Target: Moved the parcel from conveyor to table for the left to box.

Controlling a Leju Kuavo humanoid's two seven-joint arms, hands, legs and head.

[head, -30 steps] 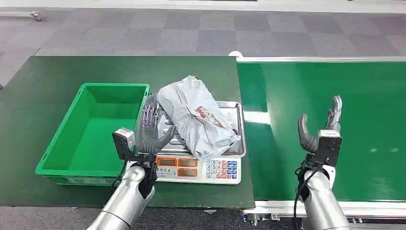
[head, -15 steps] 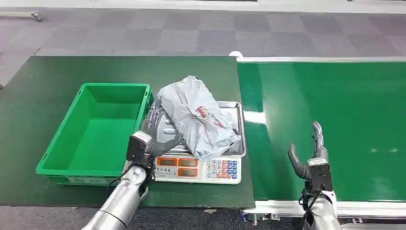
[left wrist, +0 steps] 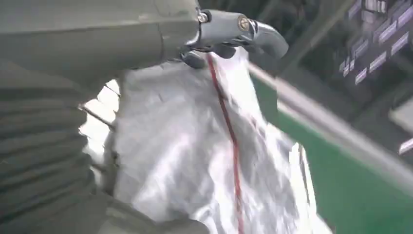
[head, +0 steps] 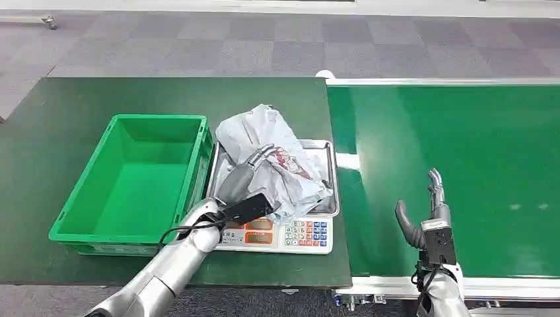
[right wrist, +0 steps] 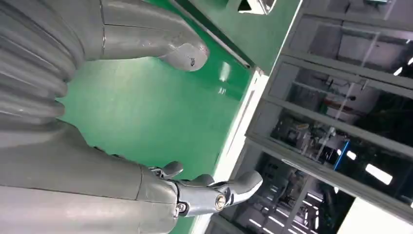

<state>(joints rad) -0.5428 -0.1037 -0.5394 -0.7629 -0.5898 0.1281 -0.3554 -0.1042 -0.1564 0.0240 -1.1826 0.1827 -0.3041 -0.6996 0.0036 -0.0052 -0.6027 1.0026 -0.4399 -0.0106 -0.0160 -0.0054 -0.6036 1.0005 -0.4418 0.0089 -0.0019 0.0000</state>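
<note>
While the parcel (head: 271, 162) lies crumpled across the scale (head: 277, 232) pan, roughly centre of the head view with the green bin (head: 132, 178) just beside it at 9 o'clock, the left hand (head: 247, 173) rests on top of the bag, fingers laid over the grey film near the red print. Left wrist view: fingers (left wrist: 234, 27) curve over the top fold, thumb side low against the bag, but I can't tell if it has a real grip or is just pressing. Right hand (head: 422, 214) hovers over the conveyor (head: 462, 152) at about 4 o'clock from the scale, fingers spread, thumb apart, holding nothing. Read: parcel is already off the belt and on the table (head: 66, 112) side, so what's left is the left hand getting it into the bin. Risks: soft poly bag, so a pinch on loose film could take a fold only and the contents sag or slide out of the grasp mid-lift. Bag overhangs the pan's front and back edges, so a drag instead of a lift may snag on the pan rim or shove the scale. Bin wall sits close; a low carry could catch the bag on the rim and leave it draped half in, half out. Forearm crosses the scale display end, contact possible on pull-back.
</note>
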